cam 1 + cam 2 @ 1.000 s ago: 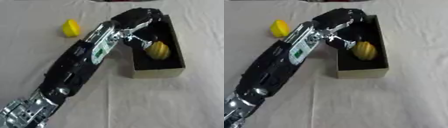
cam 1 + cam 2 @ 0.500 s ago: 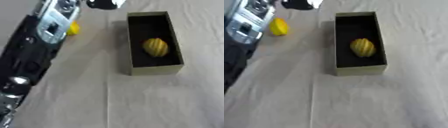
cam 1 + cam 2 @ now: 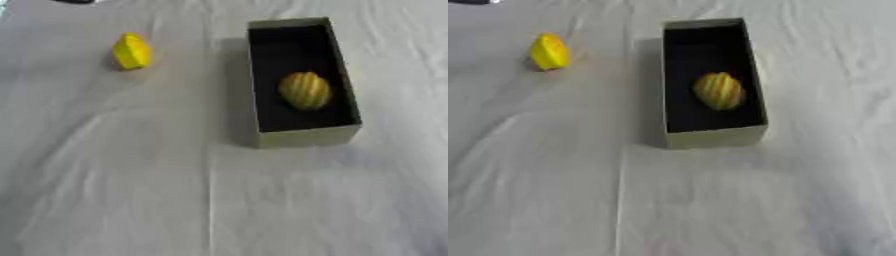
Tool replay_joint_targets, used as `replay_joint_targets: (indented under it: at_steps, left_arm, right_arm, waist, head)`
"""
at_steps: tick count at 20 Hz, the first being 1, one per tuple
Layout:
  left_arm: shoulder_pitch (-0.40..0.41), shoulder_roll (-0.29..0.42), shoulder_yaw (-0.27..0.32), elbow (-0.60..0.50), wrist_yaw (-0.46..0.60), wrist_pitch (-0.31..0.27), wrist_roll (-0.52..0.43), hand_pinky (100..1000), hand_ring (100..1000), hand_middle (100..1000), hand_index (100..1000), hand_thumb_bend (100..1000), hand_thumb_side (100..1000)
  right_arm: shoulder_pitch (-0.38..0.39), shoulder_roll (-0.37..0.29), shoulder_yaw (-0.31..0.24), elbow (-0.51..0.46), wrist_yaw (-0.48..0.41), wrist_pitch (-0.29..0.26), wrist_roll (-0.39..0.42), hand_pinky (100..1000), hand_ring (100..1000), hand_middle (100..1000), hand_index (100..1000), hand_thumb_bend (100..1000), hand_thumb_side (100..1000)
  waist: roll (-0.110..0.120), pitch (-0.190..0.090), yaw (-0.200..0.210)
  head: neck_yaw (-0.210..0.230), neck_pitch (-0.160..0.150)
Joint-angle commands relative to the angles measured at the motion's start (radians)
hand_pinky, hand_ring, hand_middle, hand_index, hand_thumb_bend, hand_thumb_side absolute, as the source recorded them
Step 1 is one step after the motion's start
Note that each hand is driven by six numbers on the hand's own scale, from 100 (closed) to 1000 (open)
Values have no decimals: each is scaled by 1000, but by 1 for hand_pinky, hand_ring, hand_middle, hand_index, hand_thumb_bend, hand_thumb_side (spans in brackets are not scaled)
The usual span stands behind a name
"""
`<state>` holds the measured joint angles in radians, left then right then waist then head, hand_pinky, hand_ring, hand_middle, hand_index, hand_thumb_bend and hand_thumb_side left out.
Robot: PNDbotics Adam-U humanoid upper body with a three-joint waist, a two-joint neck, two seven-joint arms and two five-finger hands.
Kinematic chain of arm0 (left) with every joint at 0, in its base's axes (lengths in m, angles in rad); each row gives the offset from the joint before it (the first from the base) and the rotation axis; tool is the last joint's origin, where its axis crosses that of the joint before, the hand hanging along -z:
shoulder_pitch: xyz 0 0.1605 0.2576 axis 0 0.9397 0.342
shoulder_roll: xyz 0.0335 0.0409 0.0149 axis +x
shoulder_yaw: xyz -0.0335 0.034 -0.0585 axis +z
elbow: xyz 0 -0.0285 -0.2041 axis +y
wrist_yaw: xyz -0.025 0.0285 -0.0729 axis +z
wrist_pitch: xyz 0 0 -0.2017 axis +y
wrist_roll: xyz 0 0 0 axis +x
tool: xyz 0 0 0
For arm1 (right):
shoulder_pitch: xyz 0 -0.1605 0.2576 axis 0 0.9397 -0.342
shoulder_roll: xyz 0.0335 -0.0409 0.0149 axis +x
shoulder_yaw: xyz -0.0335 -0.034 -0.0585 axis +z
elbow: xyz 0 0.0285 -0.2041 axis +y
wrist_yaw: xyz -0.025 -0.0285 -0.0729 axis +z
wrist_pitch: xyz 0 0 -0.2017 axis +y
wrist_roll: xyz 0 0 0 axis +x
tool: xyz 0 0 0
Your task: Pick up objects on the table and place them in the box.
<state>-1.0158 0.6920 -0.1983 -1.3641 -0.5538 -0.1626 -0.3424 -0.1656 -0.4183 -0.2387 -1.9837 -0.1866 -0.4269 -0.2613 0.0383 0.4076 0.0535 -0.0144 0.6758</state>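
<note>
Lying at about ten o'clock on the white tablecloth (image 3: 175, 190): a small bright yellow object (image 3: 131, 50), faceted or ridged in shape, resting alone on the cloth, well apart from the box and outside it.

Standing at about one o'clock, to the right of the yellow object: a long, narrow box (image 3: 308, 137) with pale olive outer walls and a black inside, open at the top, its long side running toward twelve o'clock, its near short wall facing six o'clock.

Lying inside the box: one rounded, ribbed yellow fruit (image 3: 304, 90) with darker stripes running along it, sitting on the black floor toward the near half, roughly midway between the long walls. Nothing else showing inside.

Spreading below the box, from three o'clock round to nine o'clock: only wrinkled cloth with soft folds.

Showing at the very top left edge, near eleven o'clock: a sliver of something dark (image 3: 74, 1), too little visible to identify.

Neither hand appearing in either view, so impossible to tell how the fingers stand or whether anything is being held or touched.
</note>
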Motion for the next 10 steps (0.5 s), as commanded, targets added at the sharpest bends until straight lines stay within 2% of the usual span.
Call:
replay_joint_targets:
  at_steps: [1,6,10]
  left_arm:
    - [-15,36,22,35,-6,-27,-29,878,886,838,904,156,218]
    - [-25,20,22,98,-44,-69,-55,885,895,843,904,226,257]
    - [-31,10,28,146,-78,-93,-69,889,902,847,907,249,220]
  right_arm:
    - [-3,-12,0,-16,10,1,0,889,735,419,695,100,613]
    - [-5,-5,2,-16,15,4,3,890,735,414,694,100,612]
    - [-7,1,5,-16,19,10,8,892,735,410,693,100,613]
  waist:
    - [-3,-16,-4]
    - [-1,-4,-20]
    - [3,6,-26]
  head:
    - [10,-31]
    - [15,-77]
    - [17,-79]
